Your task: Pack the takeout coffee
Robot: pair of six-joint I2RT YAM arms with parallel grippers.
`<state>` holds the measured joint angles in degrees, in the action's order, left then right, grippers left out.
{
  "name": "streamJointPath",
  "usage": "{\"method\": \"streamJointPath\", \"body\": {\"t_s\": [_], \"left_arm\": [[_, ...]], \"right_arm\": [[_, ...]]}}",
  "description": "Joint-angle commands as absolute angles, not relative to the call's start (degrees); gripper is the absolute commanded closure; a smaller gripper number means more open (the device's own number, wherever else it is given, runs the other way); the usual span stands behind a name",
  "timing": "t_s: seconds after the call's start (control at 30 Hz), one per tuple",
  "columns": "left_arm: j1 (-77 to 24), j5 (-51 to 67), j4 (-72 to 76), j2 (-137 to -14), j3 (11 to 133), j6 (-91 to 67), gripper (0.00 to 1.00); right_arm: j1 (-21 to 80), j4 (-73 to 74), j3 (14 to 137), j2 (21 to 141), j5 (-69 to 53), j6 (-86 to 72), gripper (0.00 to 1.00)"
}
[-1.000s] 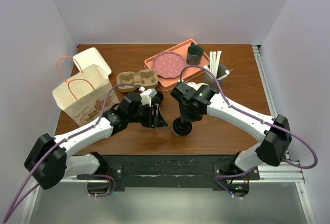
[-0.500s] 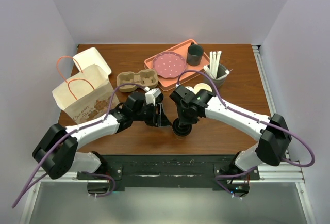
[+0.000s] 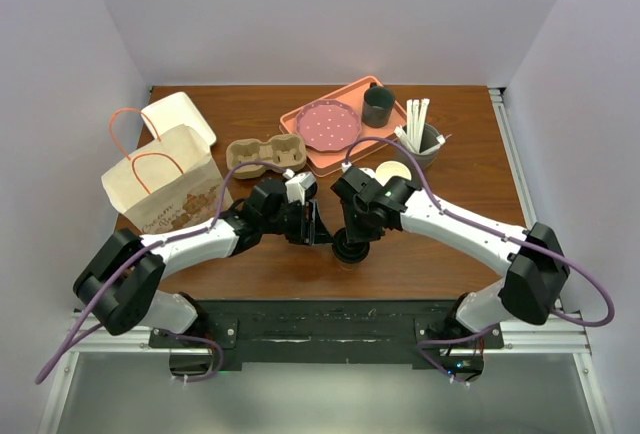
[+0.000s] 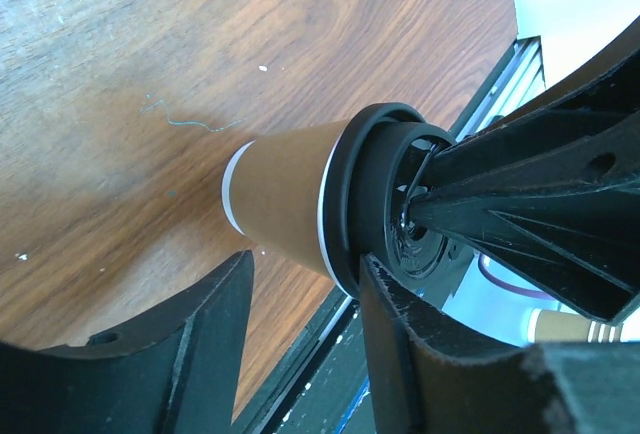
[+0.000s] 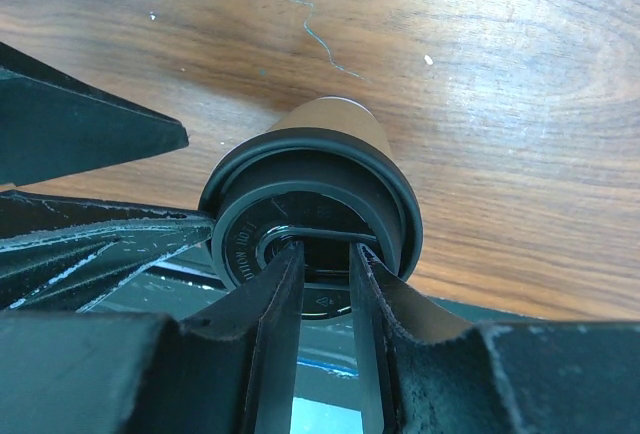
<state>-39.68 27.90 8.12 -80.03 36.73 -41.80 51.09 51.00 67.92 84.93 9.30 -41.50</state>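
Brown takeout coffee (image 4: 285, 204) now just ahead of the left jaws
They have moved in and stand spread beside it; right jaws above, nearly together on the black lid (image 5: 305, 164), grip I cannot tell. Pickup looks near.

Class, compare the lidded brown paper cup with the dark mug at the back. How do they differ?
The paper cup is brown kraft with a black lid; the dark mug is open-topped. The paper cup stands near the front, the left gripper beside it and the right gripper over its lid; the dark mug stands far back by the pink tray, untended. Both stand upright.
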Motion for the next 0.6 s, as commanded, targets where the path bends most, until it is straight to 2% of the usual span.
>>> {"method": "streamJointPath", "body": {"t_s": [0.0, 0.33, 0.57], "left_arm": [[-40.3, 23.8, 7.1, -81.3, 36.1, -41.2, 0.51], [-42.2, 13.5, -2.9, -84.0, 37.6, -38.8, 0.58], [-44.3, 10.3, -3.9, -85.3, 36.3, -41.2, 0.61]], "right_arm": [[51.3, 49.3, 63.9, 85.8, 9.3, -41.4, 0.71], [51.3, 46.3, 57.2, 84.1, 8.7, -41.4, 0.71], [51.2, 44.4, 54.3, 83.6, 8.4, -41.7, 0.71]]}}
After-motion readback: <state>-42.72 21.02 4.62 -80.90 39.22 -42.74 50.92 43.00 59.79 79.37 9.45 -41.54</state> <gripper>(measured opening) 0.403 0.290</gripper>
